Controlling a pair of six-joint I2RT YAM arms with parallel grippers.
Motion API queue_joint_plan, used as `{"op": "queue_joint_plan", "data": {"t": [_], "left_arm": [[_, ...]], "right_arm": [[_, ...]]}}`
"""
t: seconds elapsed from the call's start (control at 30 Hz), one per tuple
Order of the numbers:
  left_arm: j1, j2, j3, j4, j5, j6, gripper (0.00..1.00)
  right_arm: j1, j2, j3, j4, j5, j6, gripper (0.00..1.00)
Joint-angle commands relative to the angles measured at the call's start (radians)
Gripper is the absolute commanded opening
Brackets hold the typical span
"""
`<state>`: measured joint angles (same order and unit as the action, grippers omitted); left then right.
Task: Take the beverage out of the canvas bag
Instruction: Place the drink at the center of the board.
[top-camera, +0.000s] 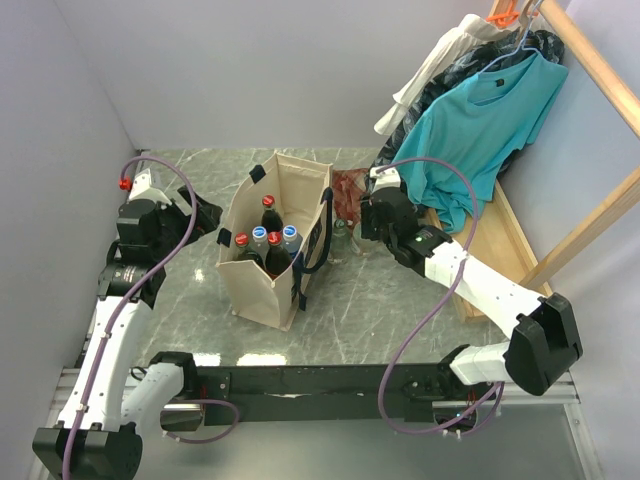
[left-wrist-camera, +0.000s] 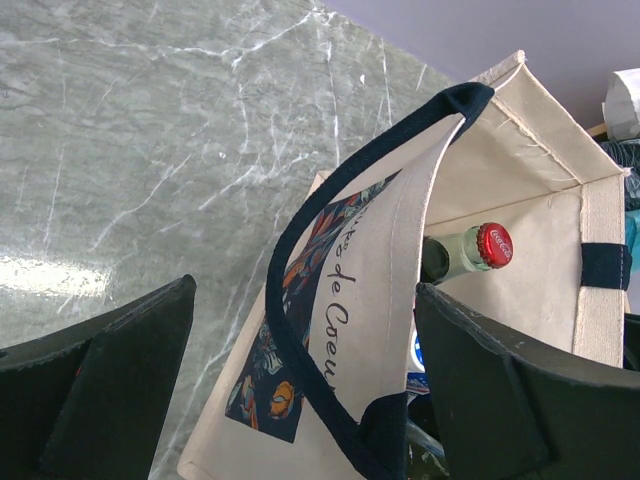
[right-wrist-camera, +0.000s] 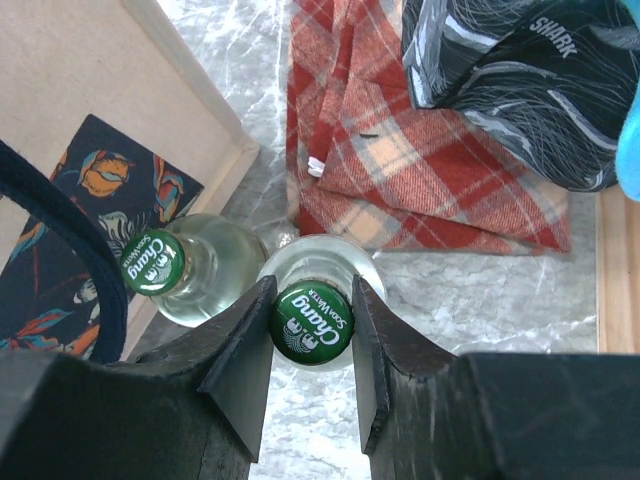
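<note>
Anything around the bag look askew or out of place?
The canvas bag has its printed wall bowing inward over the bottles inside. Otherwise nothing stands out: no spill, and the right pincer grips an upright green-capped bottle beside it.

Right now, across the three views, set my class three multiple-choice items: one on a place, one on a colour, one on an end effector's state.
1. Relative to the canvas bag, where do the two green-capped bottles stand?
A) inside it
B) on the table beside it
C) on the red plaid cloth

2. The Coca-Cola bottle has a cap that is:
A) red
B) green
C) yellow

3. The right end effector is:
A) wide open
B) shut on a green cap
C) shut on a handle

Key: 1 B, both stand on marble outside the bag wall. 2 A, the red cap shows inside the bag. 3 B, it clamps the cap.
</note>
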<state>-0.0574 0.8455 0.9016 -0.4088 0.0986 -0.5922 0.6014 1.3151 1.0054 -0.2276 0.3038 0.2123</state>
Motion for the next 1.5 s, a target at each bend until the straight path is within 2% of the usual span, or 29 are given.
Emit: {"op": "queue_joint_plan", "data": {"t": [0.0,0.97,1.47], "left_arm": [[0.004,-0.017,-0.007,0.025,-0.007,-0.011,0.96],[0.004,-0.019,0.008,0.013,-0.017,-0.006,0.96],[0.004,-0.020,0.006,0.007,-0.022,-0.006,0.96]], "right_arm": [[-0.006,-0.020,0.015,0.185,0.032,0.001,0.00],[-0.006,0.052,0.012,0.217,0.012,0.009,0.00],[-0.006,0.096,0.041,0.168,-0.009,0.018,0.00]]}}
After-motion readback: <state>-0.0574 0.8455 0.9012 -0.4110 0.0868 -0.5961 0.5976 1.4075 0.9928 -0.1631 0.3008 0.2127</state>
